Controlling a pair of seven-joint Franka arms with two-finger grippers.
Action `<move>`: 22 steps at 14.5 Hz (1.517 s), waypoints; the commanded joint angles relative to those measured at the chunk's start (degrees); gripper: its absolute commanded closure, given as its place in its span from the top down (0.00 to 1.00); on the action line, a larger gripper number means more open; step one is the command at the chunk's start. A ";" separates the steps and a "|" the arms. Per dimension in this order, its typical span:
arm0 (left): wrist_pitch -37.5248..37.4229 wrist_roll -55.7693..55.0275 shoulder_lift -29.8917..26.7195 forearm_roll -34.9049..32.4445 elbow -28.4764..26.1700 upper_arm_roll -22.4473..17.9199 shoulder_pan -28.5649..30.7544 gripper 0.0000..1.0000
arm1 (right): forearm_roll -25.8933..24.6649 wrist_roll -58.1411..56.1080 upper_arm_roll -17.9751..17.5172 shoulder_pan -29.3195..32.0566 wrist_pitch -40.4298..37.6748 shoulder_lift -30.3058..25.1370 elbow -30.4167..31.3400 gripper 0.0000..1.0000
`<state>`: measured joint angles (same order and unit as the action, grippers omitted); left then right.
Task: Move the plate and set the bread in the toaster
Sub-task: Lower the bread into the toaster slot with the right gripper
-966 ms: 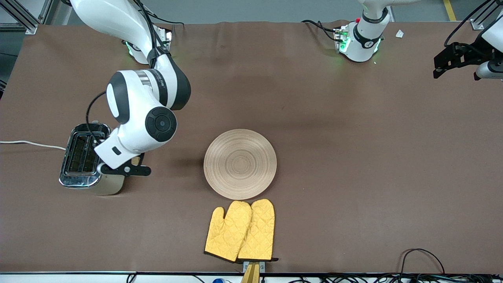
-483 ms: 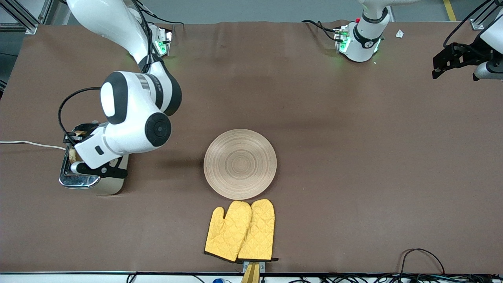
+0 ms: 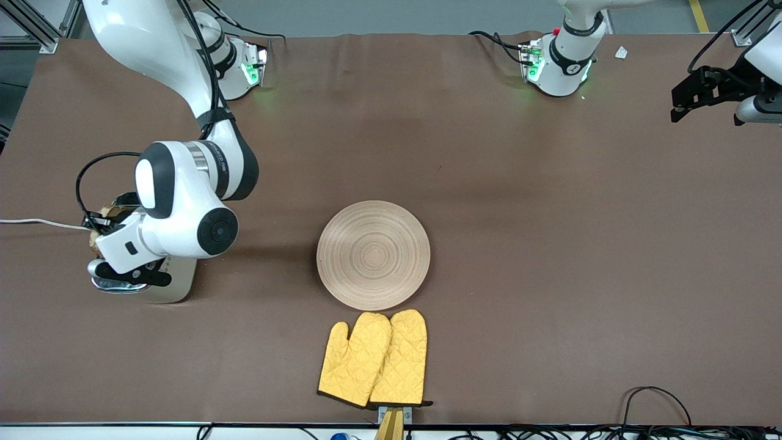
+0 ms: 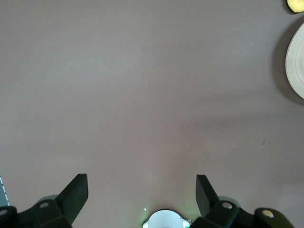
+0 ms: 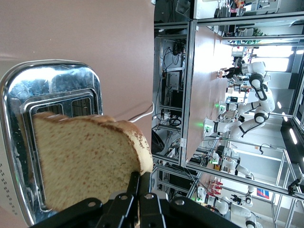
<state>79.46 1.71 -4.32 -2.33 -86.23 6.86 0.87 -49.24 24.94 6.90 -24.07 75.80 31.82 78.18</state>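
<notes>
Chrome-topped toaster (image 5: 52,95) slots seemingly empty; bread (image 5: 85,161) above.

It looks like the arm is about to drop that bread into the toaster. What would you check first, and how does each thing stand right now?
1. Brownish bread slice gripped by right gripper: ok.
2. Bread over cream-and-chrome toaster: ok.
3. Bread lined up with a slot: cannot tell.
4. Slots free of other bread: cannot tell.
5. Left gripper open, waiting over bare table: ok.
6. Round light-wood plate and yellow oven mitts well apart from the toaster: ok.
</notes>
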 commanded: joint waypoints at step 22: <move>-0.19 -1.79 0.27 1.36 0.97 0.17 -0.52 1.00 | -4.38 6.61 -0.40 2.27 10.68 -7.65 13.76 0.00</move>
<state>79.46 0.83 -4.32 -1.91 -86.18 7.15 0.47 -51.87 30.06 7.10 -22.58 84.89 25.56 89.91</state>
